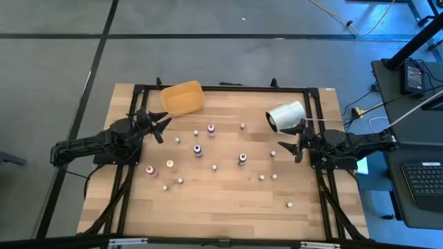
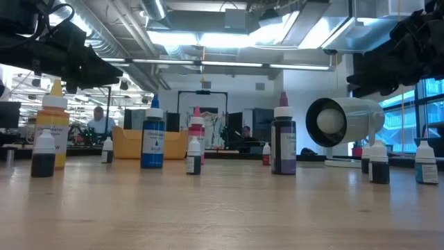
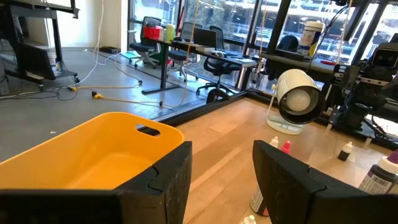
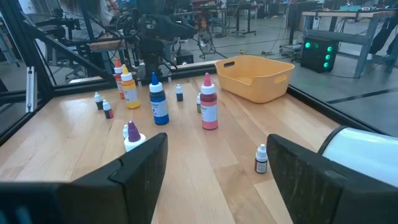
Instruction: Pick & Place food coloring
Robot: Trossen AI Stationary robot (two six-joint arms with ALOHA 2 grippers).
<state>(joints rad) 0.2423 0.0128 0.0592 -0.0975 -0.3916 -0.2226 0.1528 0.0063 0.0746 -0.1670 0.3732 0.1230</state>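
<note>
wooden table seen from above, food coloring bottles scattered across its middle. the left gripper hangs beside the yellow-orange tray, the right gripper just below the white cylinder — both with fingers apart, holding nothing.

low view: bottles stand upright, yellow bottle and purple one tallest, labels perhaps too blurred to read.

left wrist view: open fingers over the tray's rim.

right wrist view: spread fingers, bottles well beyond.
</note>
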